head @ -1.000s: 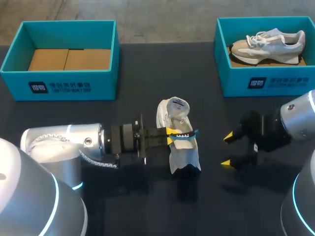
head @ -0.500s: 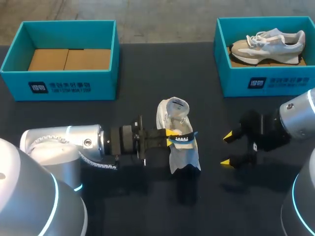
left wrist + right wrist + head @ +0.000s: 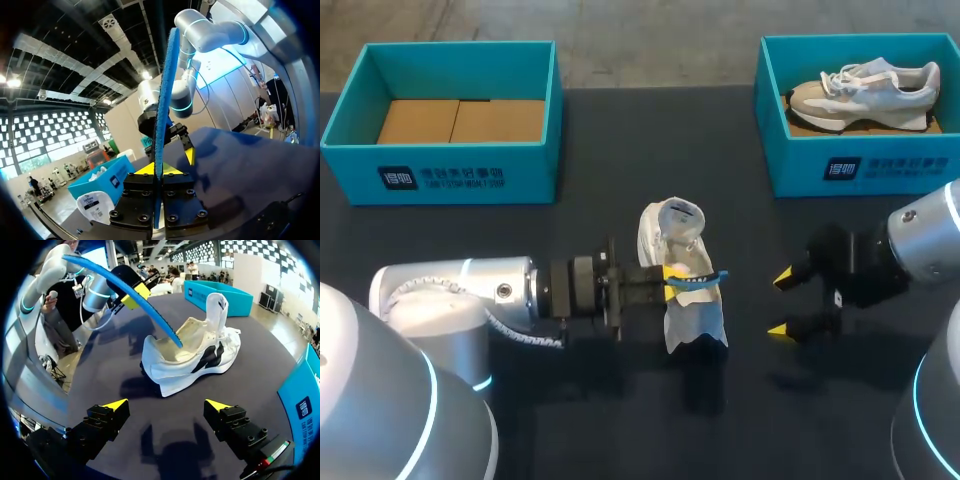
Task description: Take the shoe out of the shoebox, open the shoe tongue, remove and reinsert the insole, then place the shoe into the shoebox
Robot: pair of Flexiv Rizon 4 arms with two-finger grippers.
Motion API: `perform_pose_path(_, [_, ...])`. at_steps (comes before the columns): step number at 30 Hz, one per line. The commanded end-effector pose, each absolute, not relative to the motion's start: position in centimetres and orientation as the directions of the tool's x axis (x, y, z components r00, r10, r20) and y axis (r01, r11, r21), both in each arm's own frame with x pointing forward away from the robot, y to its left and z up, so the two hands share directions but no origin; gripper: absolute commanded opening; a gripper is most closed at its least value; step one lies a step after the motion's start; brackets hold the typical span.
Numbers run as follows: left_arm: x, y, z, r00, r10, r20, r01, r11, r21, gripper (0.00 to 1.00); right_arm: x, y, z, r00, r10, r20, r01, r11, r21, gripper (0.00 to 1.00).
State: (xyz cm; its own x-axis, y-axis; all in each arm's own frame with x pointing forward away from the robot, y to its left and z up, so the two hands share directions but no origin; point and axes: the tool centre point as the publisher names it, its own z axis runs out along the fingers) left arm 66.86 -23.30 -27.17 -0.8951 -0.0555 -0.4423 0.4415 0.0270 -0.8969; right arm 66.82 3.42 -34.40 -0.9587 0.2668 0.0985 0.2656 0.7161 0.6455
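Bright, even overhead light, soft dark shadows on the black table (image 3: 620, 150) beside the white shoe (image 3: 682, 285) and under the left arm (image 3: 450, 290), pale sheen on its silver casing, fainter shadows beneath the right gripper (image 3: 167, 403).

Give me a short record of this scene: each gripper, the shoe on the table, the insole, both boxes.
left gripper: shut on thin curved blue insole
insole tip: inside opening of white sneaker
sneaker: on dark table, between the grippers
right gripper: open, empty
left teal cardboard box: no shoe inside
right teal cardboard box: holds grey-and-white sneaker
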Motion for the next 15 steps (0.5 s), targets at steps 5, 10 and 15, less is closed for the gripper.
perform_pose_path(5, [67.1, -22.9, -28.3, -0.890, -0.042, -0.454, 0.451, 0.068, -0.890, 0.00, 66.8, 3.5, -34.4, -0.959, 0.268, 0.097, 0.265, 0.717, 0.645, 1.00])
perform_pose_path(10, [67.7, -23.1, -29.2, -0.883, -0.028, -0.468, 0.464, 0.089, -0.881, 0.00, 66.8, 3.5, -34.4, -0.959, 0.268, 0.097, 0.265, 0.717, 0.645, 1.00])
perform_pose_path(15, [68.0, -23.4, -29.8, -0.878, -0.021, -0.478, 0.474, 0.095, -0.875, 0.00, 66.8, 3.5, -34.4, -0.959, 0.268, 0.097, 0.265, 0.717, 0.645, 1.00])
